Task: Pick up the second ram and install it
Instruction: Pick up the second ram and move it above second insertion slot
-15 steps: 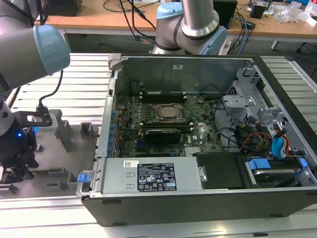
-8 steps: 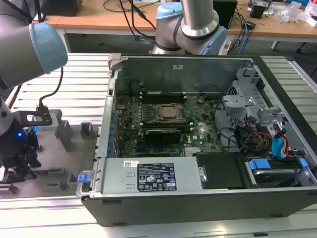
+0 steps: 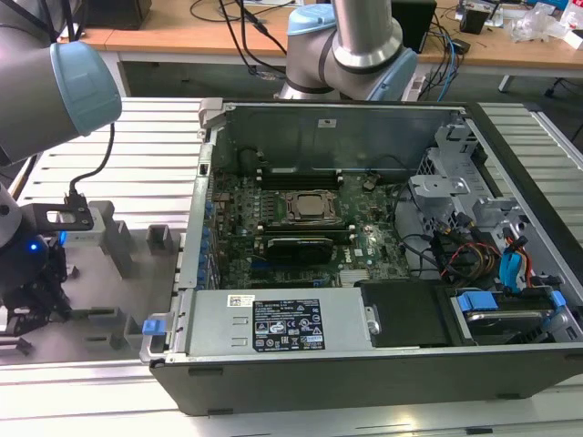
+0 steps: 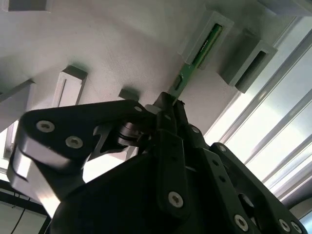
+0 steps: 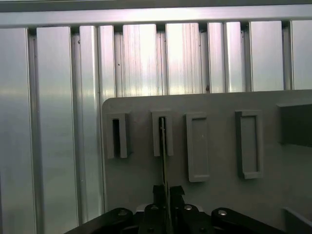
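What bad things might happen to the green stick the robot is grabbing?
The second ram has one end inside the grey tray block, so a tilted lift might jam or scrape it. The gripper pinches only its other end, so the thin stick might slip or swing.

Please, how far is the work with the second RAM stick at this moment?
Done: the gripper is at the grey tray. In hand: its fingers look closed on the second RAM stick, whose far end sits in a tray slot. Left: the stick is not yet lifted out, nor fitted on the green board in the open computer case.
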